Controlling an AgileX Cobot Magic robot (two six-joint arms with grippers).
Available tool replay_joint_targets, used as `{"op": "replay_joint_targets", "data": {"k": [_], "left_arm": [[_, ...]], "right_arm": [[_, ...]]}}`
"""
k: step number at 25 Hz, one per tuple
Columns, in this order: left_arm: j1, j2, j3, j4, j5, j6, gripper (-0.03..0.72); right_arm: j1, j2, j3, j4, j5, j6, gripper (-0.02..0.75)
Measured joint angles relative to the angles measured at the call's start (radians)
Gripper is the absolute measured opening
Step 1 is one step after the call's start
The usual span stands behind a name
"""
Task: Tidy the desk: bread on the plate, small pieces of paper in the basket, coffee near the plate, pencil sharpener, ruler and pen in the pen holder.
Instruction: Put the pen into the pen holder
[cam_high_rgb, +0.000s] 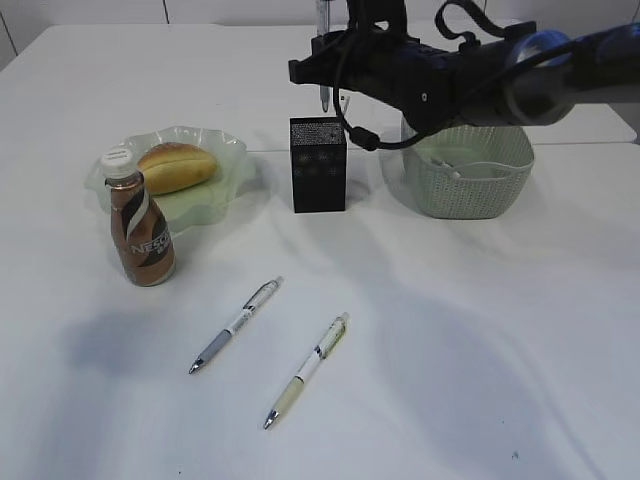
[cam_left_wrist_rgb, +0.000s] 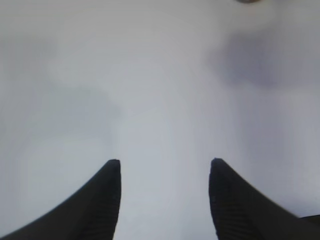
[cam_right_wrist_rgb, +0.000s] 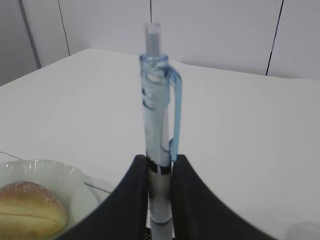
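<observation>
- Table (cam_high_rgb: 480, 380), white and mostly bare in front, serves as the work surface; the items not yet sorted lie loose in its front middle, where either arm could likely reach them.
- Right arm (cam_high_rgb: 480, 75) reaches across from the right side and stops over the middle of the back row, so that what it carries hangs above the pen holder.
- Basket (cam_high_rgb: 470, 180), pale green, sits at the back right; something small and pale shows inside, perhaps paper, though it is too small to tell.
- Plate (cam_high_rgb: 225, 160), a wavy green dish at the back left, already carries the bread (cam_high_rgb: 177, 166).
- Coffee (cam_high_rgb: 140, 222), a brown bottle, stands upright just in front of the plate, so that part looks settled.
- Pen holder (cam_high_rgb: 318, 165), a black box, stands between plate and basket, right under the carried pen.
- Right gripper (cam_right_wrist_rgb: 160, 175) is clamped narrowly on a blue-clipped pen (cam_right_wrist_rgb: 157, 115), held upright with the tip down, an orientation that suits dropping it straight into the holder.
- Left gripper (cam_left_wrist_rgb: 165, 200) is spread apart and empty above bare table, seemingly waiting.
- Two more pens, one grey-tipped (cam_high_rgb: 236, 325) and one yellowish (cam_high_rgb: 306, 370), lie side by side, still to be collected.
</observation>
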Motion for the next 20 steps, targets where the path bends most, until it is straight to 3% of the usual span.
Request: {"op": "replay_joint_targets", "data": {"k": [20], "left_arm": [[0.0,0.0,0.0,0.0,-0.001,0.0,0.394]], "right_arm": [[0.002,0.103,-0.008,-0.002,-0.068,0.0,0.113]]}}
